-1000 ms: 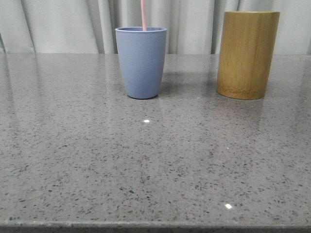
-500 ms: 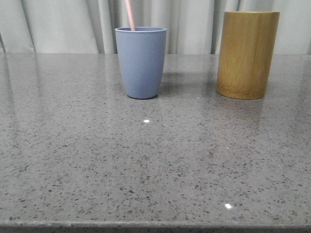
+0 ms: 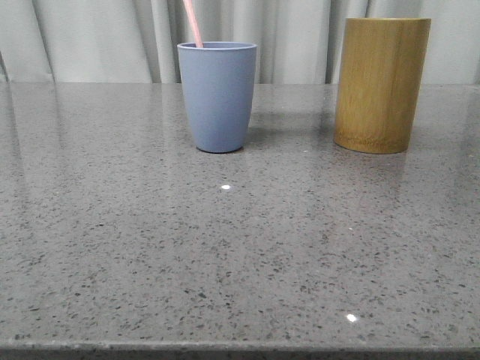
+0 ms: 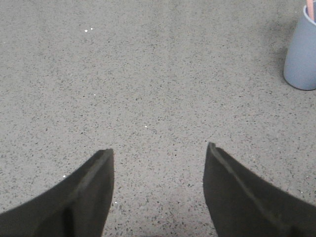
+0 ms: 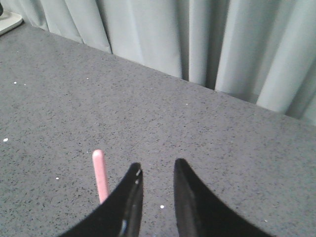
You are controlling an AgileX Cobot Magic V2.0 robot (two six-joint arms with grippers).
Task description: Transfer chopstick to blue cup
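Note:
The blue cup (image 3: 217, 97) stands upright at the table's back middle. One pale pink chopstick (image 3: 193, 22) rises from it and leans left against the rim; its top is cut off by the frame. In the right wrist view the chopstick's end (image 5: 100, 180) shows just outside one finger of my right gripper (image 5: 156, 165), which is open by a narrow gap with nothing between the jaws. My left gripper (image 4: 159, 148) is open wide and empty over bare table, with the cup (image 4: 301, 54) off to one side. Neither gripper shows in the front view.
A taller yellow-brown bamboo holder (image 3: 381, 82) stands to the right of the blue cup. Grey curtains (image 3: 90, 37) hang behind the table's far edge. The speckled grey tabletop (image 3: 225, 247) stretches forward to the near edge.
The chopstick stood near upright in the middle of the cup; it has tipped left and now leans on the cup's left rim.

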